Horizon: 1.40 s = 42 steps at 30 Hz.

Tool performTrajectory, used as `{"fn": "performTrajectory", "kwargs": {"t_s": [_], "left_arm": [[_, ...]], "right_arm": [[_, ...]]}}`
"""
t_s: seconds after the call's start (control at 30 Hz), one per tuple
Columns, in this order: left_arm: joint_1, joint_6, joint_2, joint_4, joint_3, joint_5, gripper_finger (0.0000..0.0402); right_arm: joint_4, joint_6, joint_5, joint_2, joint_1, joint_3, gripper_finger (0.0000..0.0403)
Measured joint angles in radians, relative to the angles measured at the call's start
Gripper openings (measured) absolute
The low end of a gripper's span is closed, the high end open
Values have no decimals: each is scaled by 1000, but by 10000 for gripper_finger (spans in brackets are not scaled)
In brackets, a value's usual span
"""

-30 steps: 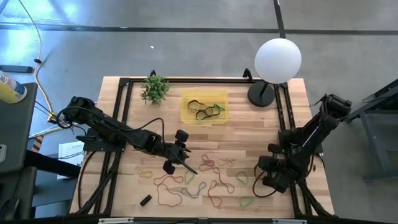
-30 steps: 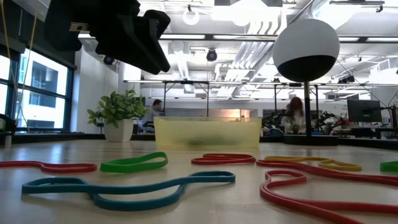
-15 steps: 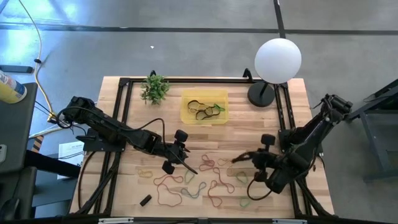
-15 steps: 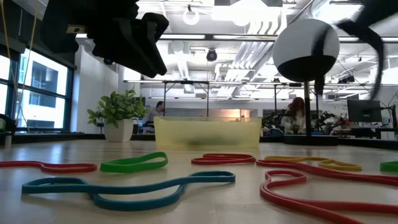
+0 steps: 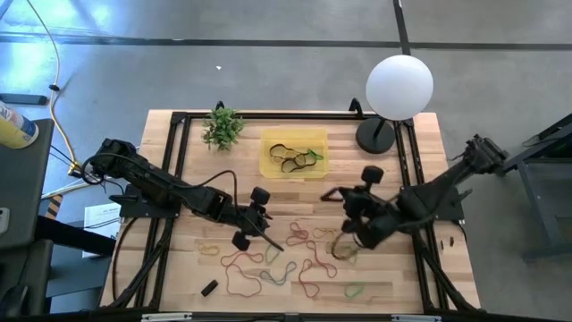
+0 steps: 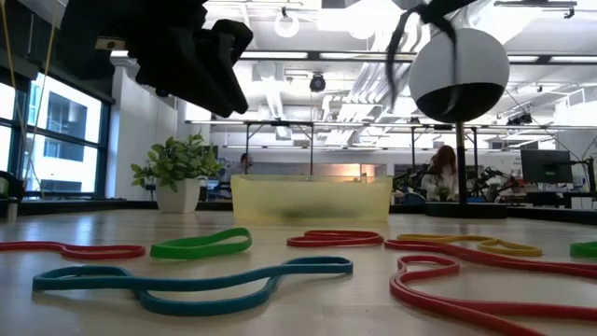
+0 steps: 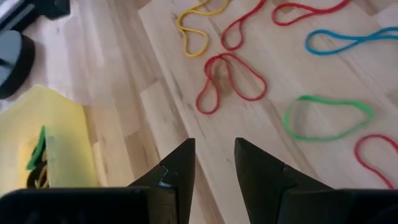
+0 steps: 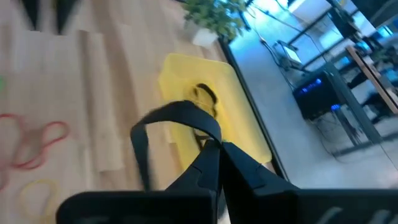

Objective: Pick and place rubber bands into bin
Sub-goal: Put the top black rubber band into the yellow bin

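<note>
Several rubber bands [image 5: 284, 259] in red, green, yellow and blue lie flat on the wooden table's near half, and they also show in the low view [image 6: 201, 245]. The yellow bin [image 5: 264, 163] stands at the far middle with a few bands inside. My right gripper [image 5: 342, 199] is above the table to the right of the middle, short of the bin [image 8: 249, 140], shut on a black band [image 8: 171, 121]. My left gripper [image 7: 214, 158] hovers open over the left-hand bands with nothing between its fingers. My right gripper pinches one spot of the black band's loop [image 8: 208, 138] between its two fingers. The fingers slant downward from the table's right side. The rest of the loop stands out ahead of the fingers, slack and lifted clear of the table [image 6: 399, 42].
A small green plant [image 5: 222, 127] stands at the far left of the bin. A lamp with a white globe [image 5: 399, 87] stands at the far right. A small black block [image 5: 209, 288] lies near the front left. Black frame rails [image 5: 407, 170] run along the table's sides.
My right gripper has risen from the table near its right front and swung toward the middle and the bin, turning as it went. It stayed shut and has carried the black band up, clear of the table.
</note>
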Motion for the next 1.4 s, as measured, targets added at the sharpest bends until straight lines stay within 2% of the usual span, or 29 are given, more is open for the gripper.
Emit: {"fn": "performTrajectory", "kwargs": {"t_s": [0.27, 0.6, 0.83, 1.0, 1.4], "left_arm": [[-55, -5, 0, -41, 0, 7, 99], [-141, -46, 0, -45, 0, -2, 99], [-218, -105, 0, -75, 0, -76, 99], [-266, -143, 0, -94, 0, -154, 99], [-347, -271, 0, -170, 0, -261, 99]], "right_arm": [[129, -157, -33, 1, -191, 0, 1], [391, -403, -272, 1, -441, 0, 2], [508, -475, -456, 21, -583, 0, 2], [592, -510, -552, 110, -657, 0, 2], [824, -570, -637, 371, -802, -1, 2]]}}
